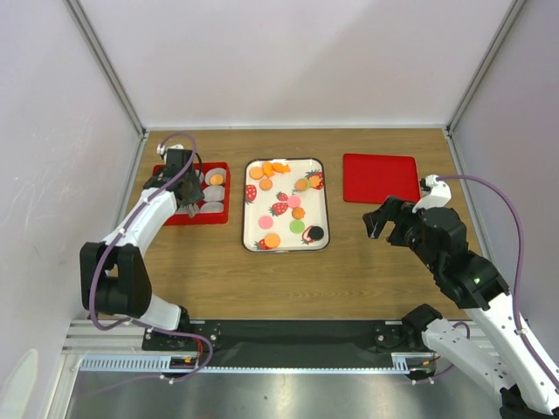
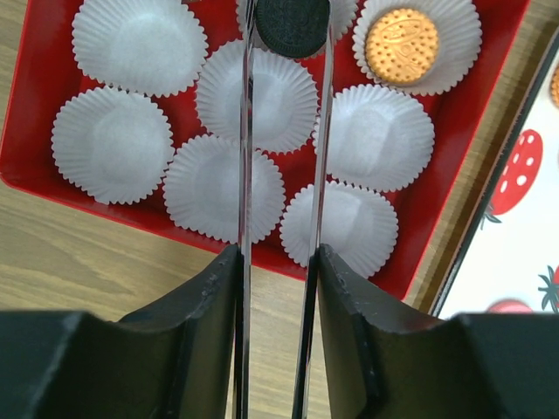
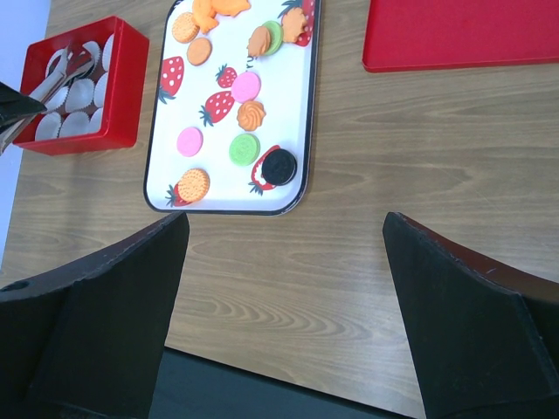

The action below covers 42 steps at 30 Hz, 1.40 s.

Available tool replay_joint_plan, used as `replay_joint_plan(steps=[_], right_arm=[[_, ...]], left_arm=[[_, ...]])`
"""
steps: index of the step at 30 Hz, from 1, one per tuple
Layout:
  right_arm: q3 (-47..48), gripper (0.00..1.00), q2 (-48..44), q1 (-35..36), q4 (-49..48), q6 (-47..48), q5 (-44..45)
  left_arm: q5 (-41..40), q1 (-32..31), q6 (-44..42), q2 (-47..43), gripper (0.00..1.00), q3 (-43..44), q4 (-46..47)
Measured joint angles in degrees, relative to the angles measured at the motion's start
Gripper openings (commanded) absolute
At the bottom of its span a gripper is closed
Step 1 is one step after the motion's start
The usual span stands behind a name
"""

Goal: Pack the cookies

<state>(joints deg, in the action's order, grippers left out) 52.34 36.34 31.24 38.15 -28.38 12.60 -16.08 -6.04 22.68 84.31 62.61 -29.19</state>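
Cookies lie on a white strawberry-print tray (image 1: pixel 253 237): mostly orange ones (image 1: pixel 272 239), with pink, green and one black (image 3: pixel 279 166). My left gripper (image 2: pixel 278 262) (image 1: pixel 186 202) is shut on thin metal tongs (image 2: pixel 245 157), which reach over the red box (image 2: pixel 35 166). The tong tips pinch a black cookie (image 2: pixel 293 26) above a paper cup at the far side. To its right, one orange cookie (image 2: pixel 401 45) rests in a cup. My right gripper (image 3: pixel 284 227) (image 1: pixel 384 225) hovers wide open over bare wood, right of the tray, holding nothing.
The red box holds several white fluted paper cups (image 2: pixel 113 144). A flat red lid (image 1: pixel 380 177) lies at the back right of the table. White walls close in both sides and the back.
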Motion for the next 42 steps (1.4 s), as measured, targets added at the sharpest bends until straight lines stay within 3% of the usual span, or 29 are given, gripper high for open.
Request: replay_joint_plan(steps=[10,19,25,30,34,42], right_arm=[[-0.02,0.99,-0.04,0.0,0.09,0.02,0.0],[0.0,1.0,-0.02,0.0,0.09,-0.02,-0.07],[-0.02,1.0,0.33,0.0,-0.02,-0.04,-0.26],[-0.02,1.0,1.01,0.0,-0.15,-0.07,-0.66],[-0.04,1.0,0.98,0.0,-0.13,-0.09,-0.68],[-1.77,1.0,0.02,0.0,0.11,-0.42,-0.57]], left_arm=[[0.0,0.48,-0.22,1.25,0.55,0.87,1.07],[0.85,0.57,-0.24,0.28,0.55,0.9,1.11],[1.68,-0.42,-0.24,-7.67,0.54,-1.07,0.66],[-0.04,-8.81,-0.22,-14.84,0.54,-2.03,-1.4],[-0.76,-18.91,0.04,-17.94,0.54,-3.5,-2.29],[-1.7,-31.76,3.45,-21.0,0.54,-10.49,-5.09]])
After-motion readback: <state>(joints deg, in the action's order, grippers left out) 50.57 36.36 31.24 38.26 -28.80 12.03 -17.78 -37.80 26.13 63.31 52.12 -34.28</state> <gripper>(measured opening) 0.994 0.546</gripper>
